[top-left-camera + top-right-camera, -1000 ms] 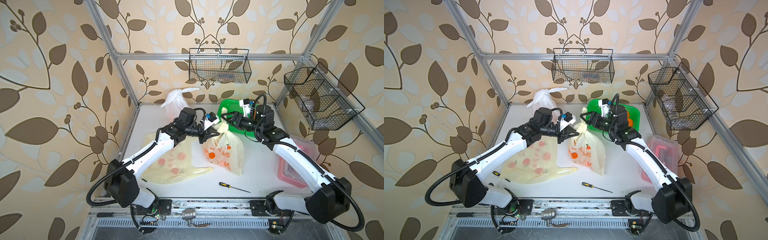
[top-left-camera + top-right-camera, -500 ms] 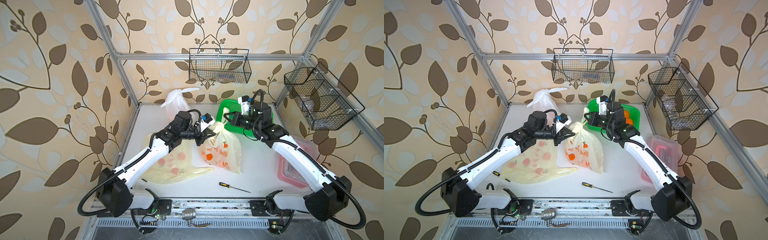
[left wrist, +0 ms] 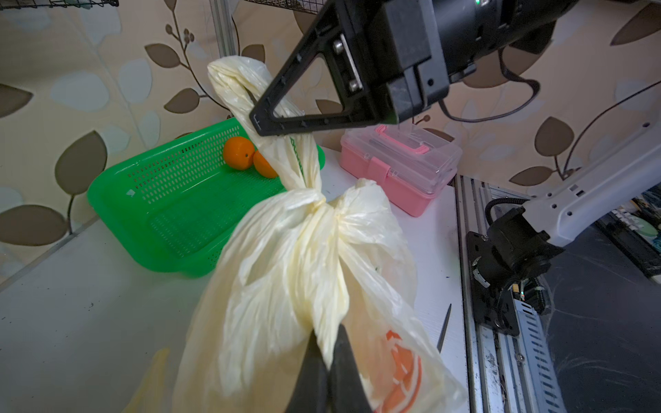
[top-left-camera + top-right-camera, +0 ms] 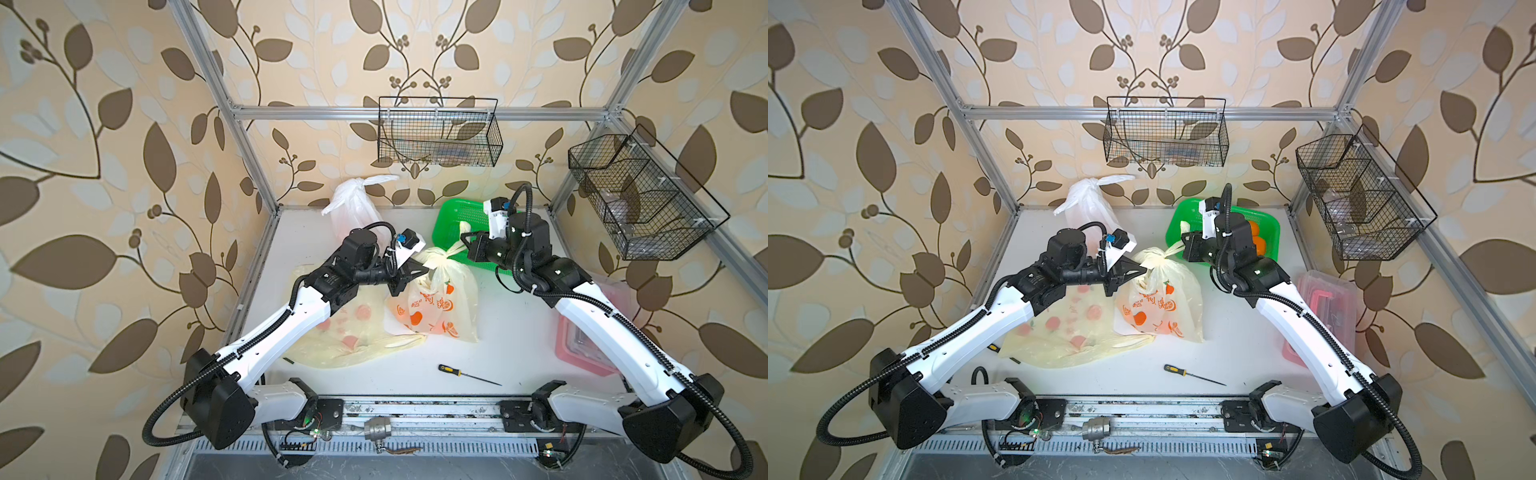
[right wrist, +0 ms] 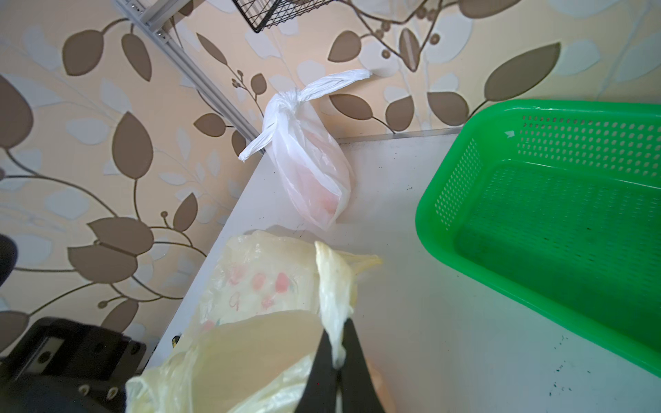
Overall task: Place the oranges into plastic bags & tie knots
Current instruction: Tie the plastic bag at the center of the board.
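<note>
Whereas my right claw (image 5: 338, 343) stood wide open a second ago, it is now closed flat on one pale strap (image 5: 332, 286) of the printed yellow bag (image 4: 436, 299), with nothing else in it.

Item, left claw (image 3: 327, 339): closed as before, pinching the bag's other strap near the knot (image 3: 314, 200). Its arm has drawn back slightly toward my left.

Item, printed yellow bag: stands mid-table (image 4: 519, 332) between my two claws, slightly left of where it was earlier. Orange shapes show low on its wall. I cannot tell fruit from print.

Item, knot: one bunched twist at the bag's top, with a strap running from it to each claw.

Item, oranges (image 3: 239, 153): two in view, touching, in the green basket (image 5: 536, 214) behind the bag. Both unmoved.

Item, white bag (image 5: 307, 171): knotted, in the table's rear left corner. Unmoved.

Item, flat yellow bag (image 4: 1067, 332): lies slack under my left forearm. Unmoved.

Item, screwdriver (image 4: 465, 374): near the front edge, apart from the bags.

Item, pink-handled box (image 3: 400, 161): at the right edge, shut.
</note>
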You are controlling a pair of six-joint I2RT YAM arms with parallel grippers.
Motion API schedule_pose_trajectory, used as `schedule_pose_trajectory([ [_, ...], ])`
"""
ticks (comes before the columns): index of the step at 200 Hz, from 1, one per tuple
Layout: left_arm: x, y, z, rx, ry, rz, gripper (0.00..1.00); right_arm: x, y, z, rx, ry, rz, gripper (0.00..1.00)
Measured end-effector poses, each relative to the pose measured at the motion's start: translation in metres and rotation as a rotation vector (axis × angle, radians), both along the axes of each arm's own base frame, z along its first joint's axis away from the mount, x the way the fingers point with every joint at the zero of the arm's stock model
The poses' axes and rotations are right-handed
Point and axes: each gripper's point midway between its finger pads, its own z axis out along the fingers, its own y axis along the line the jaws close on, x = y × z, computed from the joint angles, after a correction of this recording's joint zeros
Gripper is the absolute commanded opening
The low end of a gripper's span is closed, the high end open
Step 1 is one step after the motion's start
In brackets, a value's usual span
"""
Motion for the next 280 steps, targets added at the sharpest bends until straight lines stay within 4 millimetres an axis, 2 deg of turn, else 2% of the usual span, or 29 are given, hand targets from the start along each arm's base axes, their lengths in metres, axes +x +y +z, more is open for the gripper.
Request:
schedule_pose_trajectory([
  [21, -0.001, -0.002, -0.005, -0.005, 0.014, -0.011, 0.0, -0.002, 0.007, 0.006, 0.031, -0.022, 0.063, 0.47],
  [39, 0.001, -0.004, -0.01, -0.003, 0.022, -0.017, 0.0, -0.007, 0.009, 0.006, 0.069, -0.029, 0.103, 0.72],
  [50, 0.003, -0.006, -0.012, -0.004, 0.023, -0.021, 0.0, -0.012, 0.008, 0.006, 0.1, -0.026, 0.128, 0.78],
  [70, 0.004, -0.007, -0.016, 0.0, 0.031, -0.024, 0.0, -0.019, 0.007, 0.009, 0.155, -0.015, 0.184, 0.8],
  [103, 0.006, -0.008, -0.019, 0.005, 0.038, -0.024, 0.0, -0.036, 0.024, 0.008, 0.202, 0.028, 0.324, 0.75],
  [155, 0.008, -0.01, -0.021, 0.006, 0.039, -0.026, 0.0, -0.047, 0.059, -0.016, 0.194, 0.142, 0.465, 0.63],
  [167, 0.008, -0.01, -0.02, 0.005, 0.038, -0.026, 0.0, -0.047, 0.066, -0.019, 0.189, 0.154, 0.489, 0.51],
  [186, 0.008, -0.01, -0.019, 0.004, 0.035, -0.025, 0.0, -0.05, 0.072, -0.021, 0.182, 0.16, 0.511, 0.15],
  [194, 0.008, -0.01, -0.019, 0.004, 0.035, -0.024, 0.0, -0.05, 0.072, -0.022, 0.182, 0.164, 0.512, 0.05],
  [199, 0.009, -0.01, -0.019, 0.004, 0.035, -0.023, 0.1, -0.051, 0.072, -0.021, 0.178, 0.158, 0.514, 0.0],
  [211, 0.009, -0.01, -0.019, 0.005, 0.032, -0.022, 0.39, -0.051, 0.072, -0.021, 0.177, 0.156, 0.513, 0.0],
  [221, 0.009, -0.009, -0.018, 0.001, 0.036, -0.018, 0.5, -0.052, 0.071, -0.018, 0.178, 0.15, 0.505, 0.0],
  [255, 0.001, -0.002, -0.008, -0.03, 0.011, 0.0, 0.5, -0.054, 0.068, -0.007, 0.18, 0.111, 0.498, 0.0],
  [267, -0.005, 0.002, -0.001, -0.043, -0.004, 0.002, 0.47, -0.053, 0.068, -0.006, 0.181, 0.105, 0.499, 0.0],
  [280, -0.009, 0.004, 0.006, -0.057, -0.02, 0.0, 0.4, -0.053, 0.068, -0.006, 0.182, 0.102, 0.499, 0.0],
])
